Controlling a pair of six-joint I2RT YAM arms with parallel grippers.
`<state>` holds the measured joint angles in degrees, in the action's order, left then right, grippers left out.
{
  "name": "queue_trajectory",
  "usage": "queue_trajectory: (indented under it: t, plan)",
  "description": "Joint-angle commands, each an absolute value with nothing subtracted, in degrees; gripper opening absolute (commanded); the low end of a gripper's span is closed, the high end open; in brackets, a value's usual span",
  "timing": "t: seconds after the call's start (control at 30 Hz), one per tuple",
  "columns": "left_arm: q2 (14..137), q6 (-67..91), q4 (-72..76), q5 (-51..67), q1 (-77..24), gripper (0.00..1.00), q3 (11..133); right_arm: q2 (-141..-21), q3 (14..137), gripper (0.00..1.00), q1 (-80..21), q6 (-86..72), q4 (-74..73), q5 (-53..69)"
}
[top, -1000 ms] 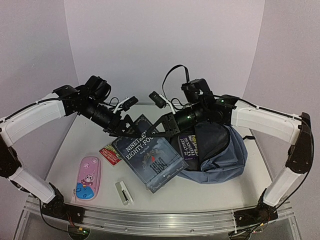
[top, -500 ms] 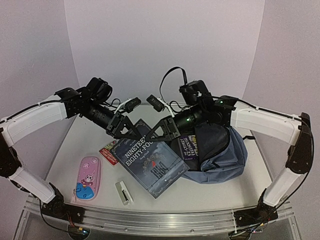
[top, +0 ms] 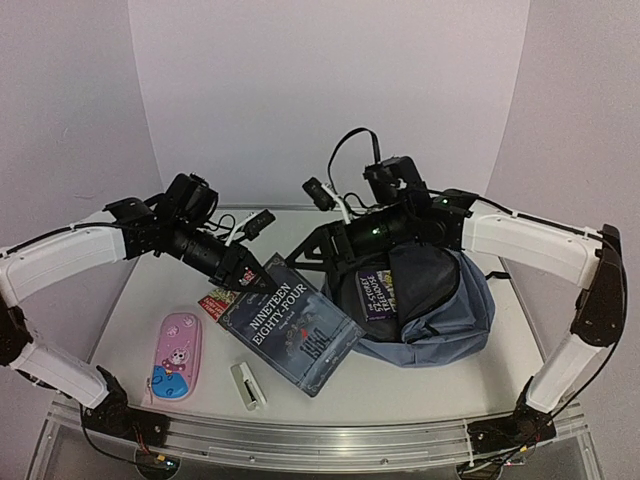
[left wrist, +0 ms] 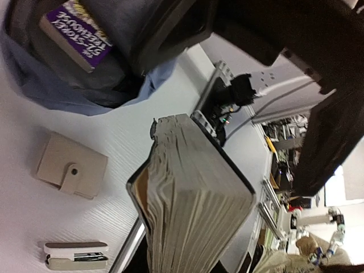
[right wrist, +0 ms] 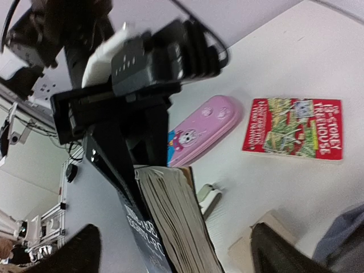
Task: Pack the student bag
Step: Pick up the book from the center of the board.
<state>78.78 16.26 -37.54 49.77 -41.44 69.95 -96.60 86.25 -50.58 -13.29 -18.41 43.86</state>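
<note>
The bag (top: 452,312) lay slumped at about 3 o'clock on the bench (top: 440,385), its mouth gaping toward 9 o'clock. A purple book (top: 377,292) stood inside the opening with its front cover showing. At the middle of the bench a dark book (top: 292,325) hung tilted, its far corner raised and its near corner low over the surface; whether that corner touched the bench I could not tell. The left end effector (top: 247,274) had the dark book by its 11 o'clock corner, and its jaws seemed closed on cover and pages. The right wrist view showed this most plainly, with one black finger (right wrist: 116,165) lying down the cover. The right end effector (top: 310,252) hovered just off the dark book's 1 o'clock edge, between it and the bag's mouth, its jaws spread wide and gripping nothing. In its own view the two fingertips stood well apart at the lower corners, with the page edges between them and untouched. A red book (top: 217,306) lay flat at 9 o'clock, partly hidden under the dark book. A pink case (top: 178,356) lay at 8 o'clock near the front edge, and a white stapler (top: 247,385) lay at 6 o'clock, just beside the dark book's near corner. The left wrist view also showed a beige wallet (left wrist: 72,172) flat on the bench between the stapler and the bag, apart from both.
</note>
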Motion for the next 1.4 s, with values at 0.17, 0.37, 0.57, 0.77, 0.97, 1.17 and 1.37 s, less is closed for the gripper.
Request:
queue_trajectory:
  t: [0.17, 0.37, 0.57, 0.77, 0.97, 1.17, 1.37]
  plan:
    - [63.2, 34.1, -11.5, 28.0, -40.7, 0.0, 58.0, -85.1, 75.0, 0.98, -44.2, -28.1, 0.4, 29.4]
    - [56.1, 41.3, -0.3, 20.0, -40.5, 0.0, 52.0, -80.5, 66.0, 0.98, -43.9, -36.4, 10.3, 29.2]
    - [54.3, 44.5, 3.0, 21.4, -39.7, 0.0, 52.9, -81.0, 59.5, 0.98, -43.9, -42.7, 21.3, 37.3]
    - [54.4, 47.8, 9.9, 26.5, -39.6, 0.0, 52.3, -84.1, 57.5, 0.98, -43.9, -45.0, 26.3, 41.4]
    - [54.2, 50.7, 14.7, 30.5, -39.0, 0.0, 51.9, -87.7, 58.4, 0.98, -43.9, -46.2, 29.1, 43.6]
    - [53.0, 51.4, 15.6, 32.0, -38.8, 0.0, 52.2, -89.7, 58.9, 0.98, -43.9, -46.9, 31.0, 44.2]
    - [52.3, 51.3, 13.5, 32.0, -38.7, 0.0, 53.0, -89.9, 58.3, 0.98, -43.5, -46.6, 31.3, 41.8]
